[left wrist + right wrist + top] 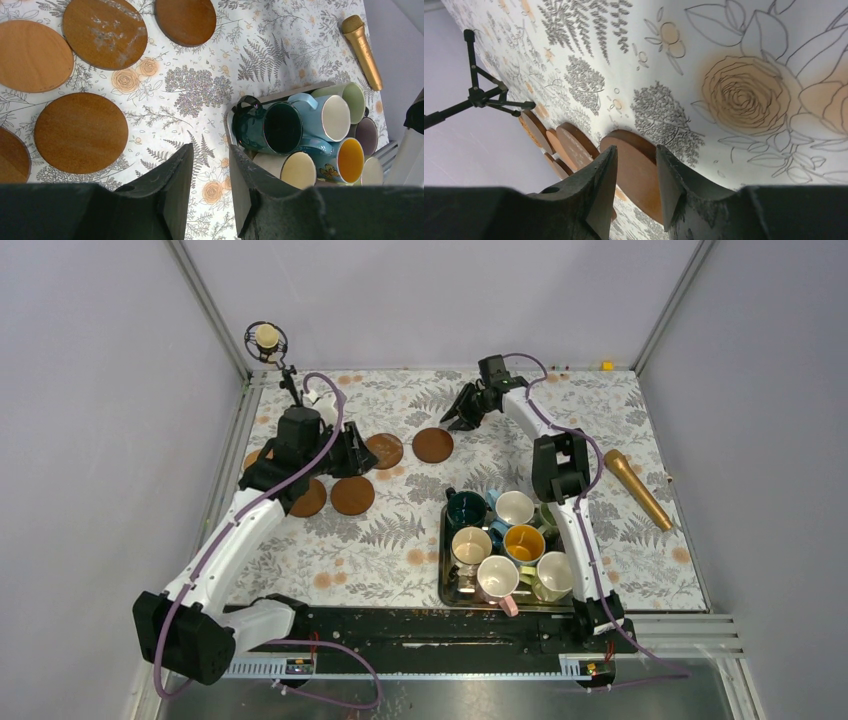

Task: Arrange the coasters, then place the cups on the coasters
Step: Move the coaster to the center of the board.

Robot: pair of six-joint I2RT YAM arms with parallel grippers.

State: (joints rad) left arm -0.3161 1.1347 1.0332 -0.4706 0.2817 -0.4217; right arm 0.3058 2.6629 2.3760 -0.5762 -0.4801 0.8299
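The coasters [352, 495] lie loosely spread over the far-left part of the surface, with a lone coaster [433, 445] nearer the middle of the far edge, so arranging looks unfinished. All the cups [515, 508] sit in the tray [441, 560] by the near edge, none placed yet. The coasters lie flat and are round, with no long axis. The cups stand mouth up, handles turned various ways. The left gripper [211, 150] hangs over the coasters and the right gripper [636, 148] is beside the lone coaster, both jaws parted and empty.
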